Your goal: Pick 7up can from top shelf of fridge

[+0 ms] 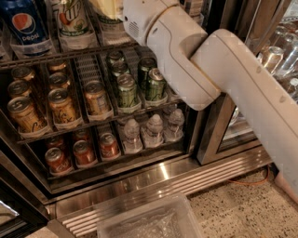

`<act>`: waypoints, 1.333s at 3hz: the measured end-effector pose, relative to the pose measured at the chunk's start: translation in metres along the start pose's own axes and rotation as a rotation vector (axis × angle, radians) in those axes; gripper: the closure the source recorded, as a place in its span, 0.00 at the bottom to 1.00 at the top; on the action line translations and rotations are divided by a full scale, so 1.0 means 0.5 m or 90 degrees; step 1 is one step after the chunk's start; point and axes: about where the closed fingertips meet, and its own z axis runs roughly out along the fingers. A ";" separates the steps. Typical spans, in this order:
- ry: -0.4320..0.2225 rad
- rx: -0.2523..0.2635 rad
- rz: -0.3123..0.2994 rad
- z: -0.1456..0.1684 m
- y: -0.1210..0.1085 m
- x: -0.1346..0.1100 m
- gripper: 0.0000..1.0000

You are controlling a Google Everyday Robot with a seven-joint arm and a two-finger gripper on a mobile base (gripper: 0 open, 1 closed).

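The fridge stands open in front of me. On its top shelf the 7up can stands upright in a clear tray, white-silver with green lettering, its top cut off by the frame. My gripper is at the frame's top edge, just right of the 7up can and over the neighbouring tray. Only its yellowish lower part shows. The thick white arm reaches in from the lower right and hides the shelf's right part.
A blue Pepsi can stands left of the 7up can. The rack below holds gold cans and green cans. Lower down are red cans and water bottles. A clear plastic bin sits on the floor.
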 end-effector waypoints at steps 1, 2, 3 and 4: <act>0.043 -0.043 0.067 -0.062 0.049 0.000 1.00; 0.100 -0.085 0.110 -0.126 0.106 0.014 1.00; 0.152 -0.134 0.114 -0.187 0.143 0.011 1.00; 0.177 -0.169 0.195 -0.264 0.147 0.006 1.00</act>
